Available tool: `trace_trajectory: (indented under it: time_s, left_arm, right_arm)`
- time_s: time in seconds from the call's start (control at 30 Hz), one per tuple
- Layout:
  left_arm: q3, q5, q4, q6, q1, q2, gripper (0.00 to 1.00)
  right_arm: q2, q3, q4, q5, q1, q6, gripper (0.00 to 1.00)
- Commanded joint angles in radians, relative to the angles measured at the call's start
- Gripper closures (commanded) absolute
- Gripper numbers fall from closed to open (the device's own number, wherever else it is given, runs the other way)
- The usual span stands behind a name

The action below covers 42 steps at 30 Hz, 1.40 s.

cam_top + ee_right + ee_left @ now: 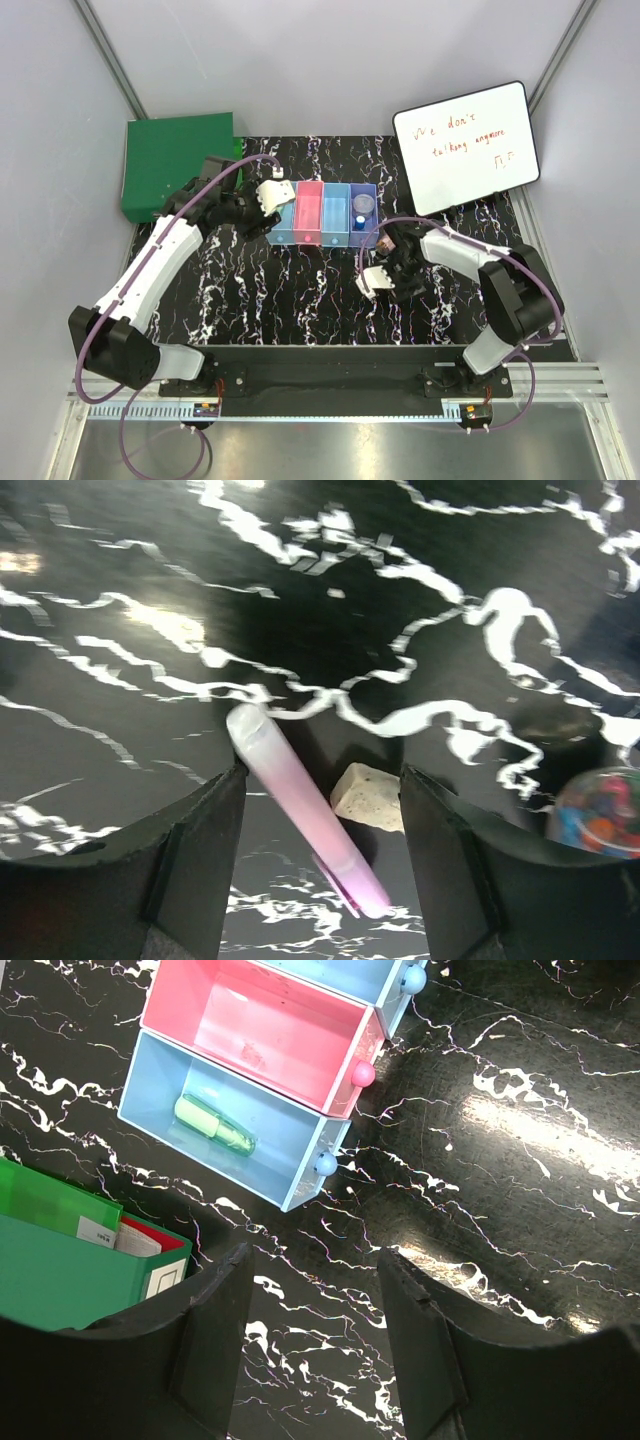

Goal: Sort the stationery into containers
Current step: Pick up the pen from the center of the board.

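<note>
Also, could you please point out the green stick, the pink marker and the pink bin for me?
green stick [215,1125]: left wrist view, middle of its body.
pink marker [308,815]: right wrist view, middle of its barrel.
pink bin [300,1030]: left wrist view, bare floor inside.

Black marbled table [300,300] is carrying bin row [322,214], green box [175,165], white board [465,148]; pink marker [300,805] and beige chunk [368,795] are lying on it.

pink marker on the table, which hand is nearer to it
Right. The right hand hangs over the pink marker, which lies between its open fingers; the left hand is far off beside the end light blue bin.
</note>
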Motion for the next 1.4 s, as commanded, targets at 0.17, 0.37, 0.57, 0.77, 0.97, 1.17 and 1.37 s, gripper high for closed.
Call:
trace_trajectory:
  time_s: [0.17,0.37,0.57,0.77,0.97,1.17,1.37]
  left_arm:
    - [0.018,0.028,0.031,-0.011,0.005,-0.036,0.42]
    - [0.029,0.032,0.029,-0.015,0.005,-0.034,0.42]
    - [0.03,0.028,0.026,-0.017,0.005,-0.039,0.42]
    - [0.024,0.026,0.025,-0.014,0.005,-0.045,0.42]
    - [0.03,0.026,0.023,-0.017,0.005,-0.042,0.42]
    - [0.027,0.028,0.022,-0.026,0.005,-0.04,0.41]
    - [0.033,0.04,0.022,-0.038,0.005,-0.037,0.41]
  right_arm:
    - [-0.136,-0.046,-0.072,-0.033,0.013,0.015,0.29]
    - [-0.202,-0.097,-0.057,-0.023,0.015,0.014,0.3]
    - [-0.204,-0.13,-0.054,0.013,0.01,0.043,0.31]
    - [-0.193,-0.19,-0.017,0.045,-0.029,0.018,0.33]
    - [-0.098,-0.193,0.081,0.089,-0.089,0.01,0.36]
    - [-0.03,-0.164,0.152,0.112,-0.108,0.003,0.36]
    - [-0.007,-0.178,0.193,0.115,-0.108,-0.026,0.55]
